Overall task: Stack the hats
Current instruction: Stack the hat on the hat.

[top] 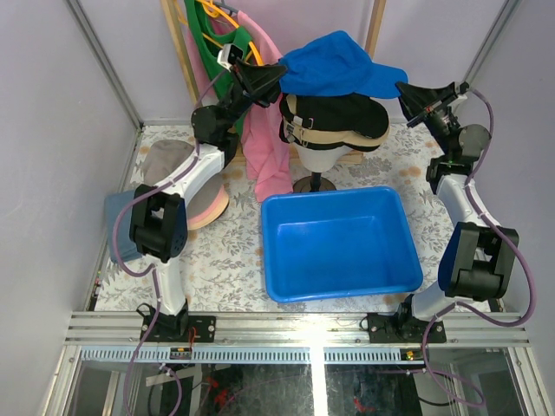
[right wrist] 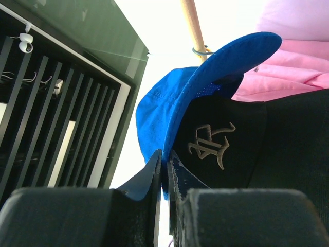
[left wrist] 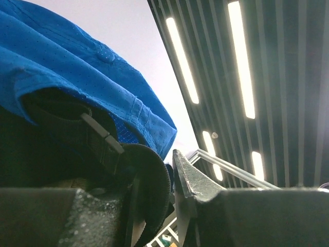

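Nearest, a blue tub sits on the tabletop, with a grey-taupe bucket hat and a pink hat lying to its left. Farther back, the mannequin head carries a khaki cap, a black cap and the blue cap on top. The right pincer pinches the blue cap's brim, while the left pincer stands slightly spread at its rear edge.

Pale lilac panel walls close the left, right and far sides, met by thin grey metal corner posts. A white tablecloth with grey floral print covers the table, and a ribbed aluminium rail runs along its near edge. Two light wooden uprights stand at the far side. Overhead, a dark slatted ceiling carries long white strip lights.
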Action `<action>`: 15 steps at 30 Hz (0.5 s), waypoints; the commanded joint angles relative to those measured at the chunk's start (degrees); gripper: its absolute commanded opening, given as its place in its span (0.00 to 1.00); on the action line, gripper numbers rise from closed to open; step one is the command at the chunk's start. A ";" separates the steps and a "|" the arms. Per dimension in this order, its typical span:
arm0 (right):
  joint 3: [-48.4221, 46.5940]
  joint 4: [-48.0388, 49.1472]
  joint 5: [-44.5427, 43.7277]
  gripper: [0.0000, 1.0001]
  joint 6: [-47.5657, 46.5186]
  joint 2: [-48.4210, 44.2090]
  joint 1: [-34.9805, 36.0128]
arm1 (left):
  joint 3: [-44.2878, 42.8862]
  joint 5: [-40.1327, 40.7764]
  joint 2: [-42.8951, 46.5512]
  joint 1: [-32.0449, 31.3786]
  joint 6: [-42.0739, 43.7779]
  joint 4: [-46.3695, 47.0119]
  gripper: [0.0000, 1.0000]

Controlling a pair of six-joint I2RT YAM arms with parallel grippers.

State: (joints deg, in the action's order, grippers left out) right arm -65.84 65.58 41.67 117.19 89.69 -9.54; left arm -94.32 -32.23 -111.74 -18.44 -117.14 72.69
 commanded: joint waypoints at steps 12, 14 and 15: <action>5.56 6.94 3.72 0.09 0.98 -7.26 1.96 | 0.82 4.02 4.12 -1.50 -3.75 -0.69 0.27; 6.94 7.44 3.85 0.09 1.11 -7.71 2.00 | 2.35 4.05 4.95 -1.60 -3.58 -0.67 0.26; 7.44 7.94 3.78 0.09 1.26 -7.77 1.97 | 3.51 4.22 5.50 -1.57 -3.54 -0.62 0.25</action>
State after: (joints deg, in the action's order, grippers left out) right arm -59.88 67.99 43.09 118.15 84.77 -8.29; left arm -93.21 -29.28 -109.86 -19.84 -117.14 71.44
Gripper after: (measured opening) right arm 0.098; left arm 0.266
